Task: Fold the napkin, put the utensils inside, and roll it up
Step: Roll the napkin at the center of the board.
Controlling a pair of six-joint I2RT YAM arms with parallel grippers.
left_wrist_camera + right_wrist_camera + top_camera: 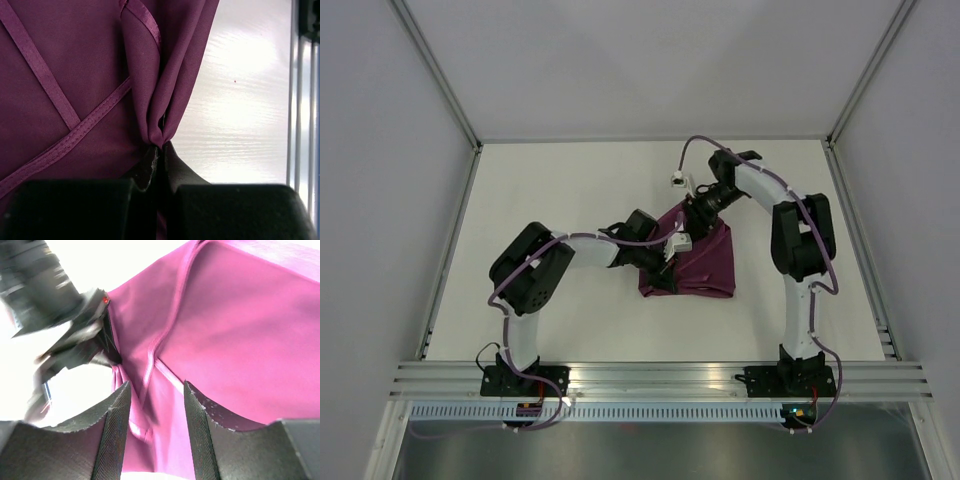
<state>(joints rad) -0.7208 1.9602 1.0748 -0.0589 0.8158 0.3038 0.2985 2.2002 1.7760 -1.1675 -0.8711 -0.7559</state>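
The plum-purple napkin [705, 265] lies folded in the middle of the white table [570, 180]. My left gripper [665, 268] is at its near edge, left of the middle, shut on a pinched fold of the cloth [161, 149]. Hemmed edges cross the napkin [60, 60] in the left wrist view. My right gripper [697, 222] hovers over the napkin. It stands open [156, 385], with the napkin [240, 330] below and between its fingers and nothing gripped. The left gripper [82, 335] shows just beyond it, holding the cloth. The utensils are out of view.
The table's aluminium frame rail [300, 100] runs past the napkin's edge in the left wrist view. White walls enclose the table on three sides. Both arm bases sit on the near rail [660, 378].
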